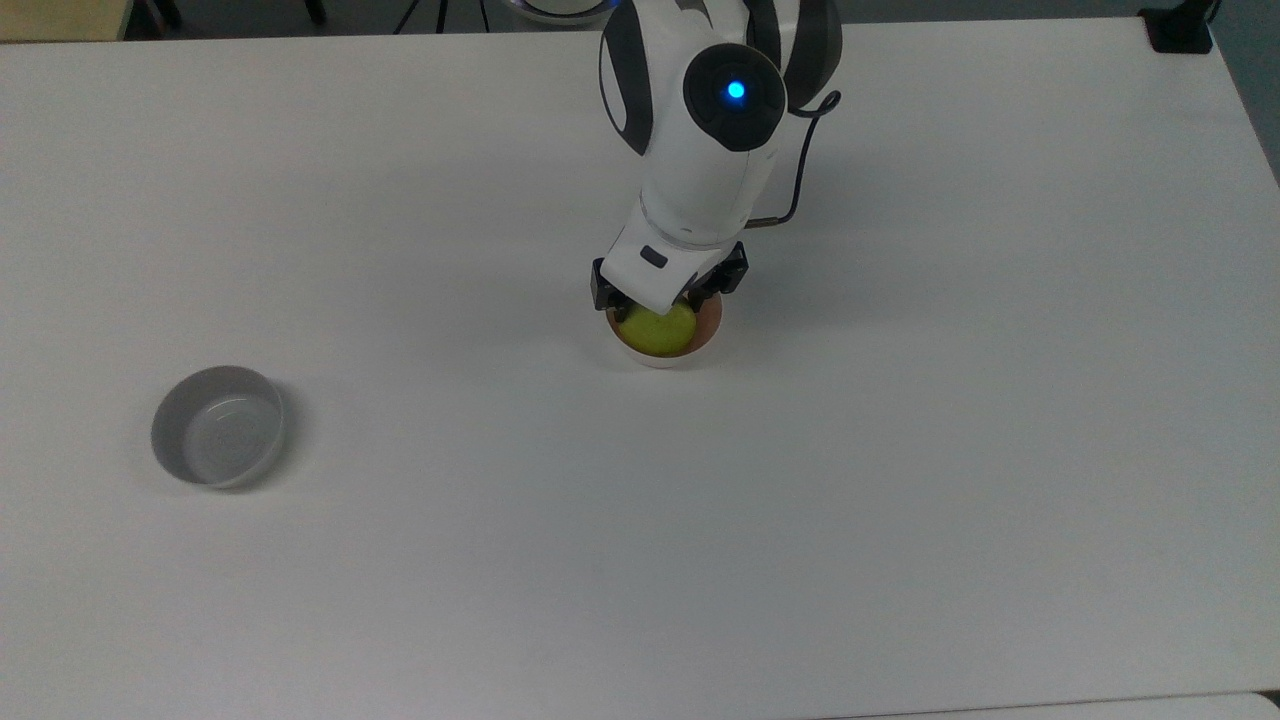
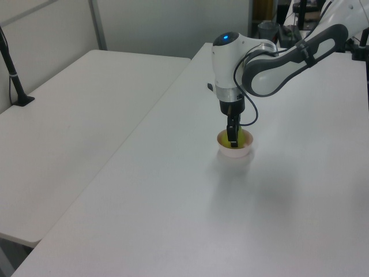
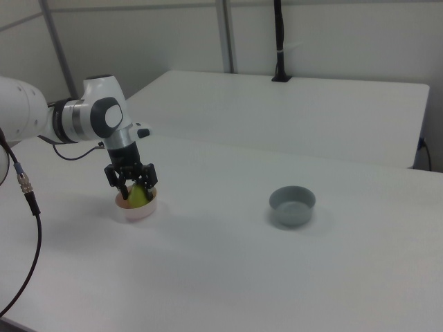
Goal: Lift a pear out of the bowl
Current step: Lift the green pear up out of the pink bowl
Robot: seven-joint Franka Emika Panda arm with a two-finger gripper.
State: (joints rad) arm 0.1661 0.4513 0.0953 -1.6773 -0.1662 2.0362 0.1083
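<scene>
With the two-finger black gripper [image 3: 131, 188] lowered into the small round pale pink plastic bowl [image 3: 145, 208], its fingers stand one on each side of the small yellow-green pear [image 3: 139, 195]. They look closed in against the fruit, though whether they press it firmly cannot be told. The pear sits inside the bowl, near the middle of the white worktop [image 1: 900, 450] and somewhat toward its far edge in the top view. In the top view the pear [image 1: 658, 328] lies low in the bowl [image 1: 700, 347], under the white wrist of the arm [image 1: 700, 170]. The small round grey bowl [image 1: 218, 425] stands well apart, toward the top view's left edge of the worktop.

Risks, as a judgement:
- The pear's skin is rounded and tapering, so a grip set off its widest part may squeeze it out sideways or let it roll.
- A finger touching the bowl wall may drag or tip the light bowl when the arm rises.
- A shallow hold may drop the fruit back into the bowl.

In the left view, the gripper [image 2: 232, 140] hangs upright over the bowl [image 2: 245, 152].
</scene>
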